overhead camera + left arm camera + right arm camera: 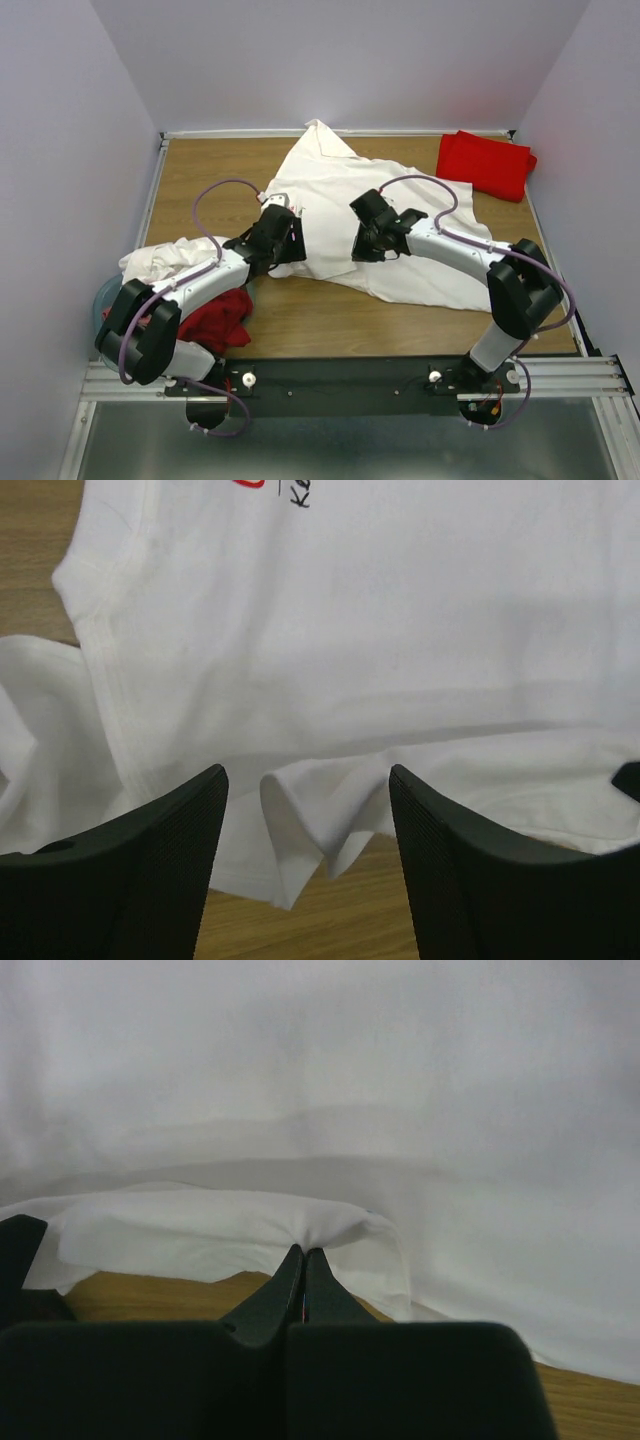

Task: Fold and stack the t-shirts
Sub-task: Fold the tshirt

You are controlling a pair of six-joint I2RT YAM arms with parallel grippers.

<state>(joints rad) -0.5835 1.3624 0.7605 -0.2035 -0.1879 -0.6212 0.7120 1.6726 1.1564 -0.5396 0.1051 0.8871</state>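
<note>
Top view: you are seeing 1 red shirt (485,163) folded at far right. The white shirt (330,190) is lying unfolded at centre, and a pile (165,262) is waiting at left.

Left wrist: the left gripper (305,780) is standing spread astride a hem fold, clamping nothing.

Right wrist: the right gripper (303,1252) is pinching the white shirt's hem, jaws pressed together.

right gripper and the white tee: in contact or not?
Touching. In the right wrist view the right gripper is shut, and a fold of the white t-shirt puckers right where its fingertips pinch it.
</note>
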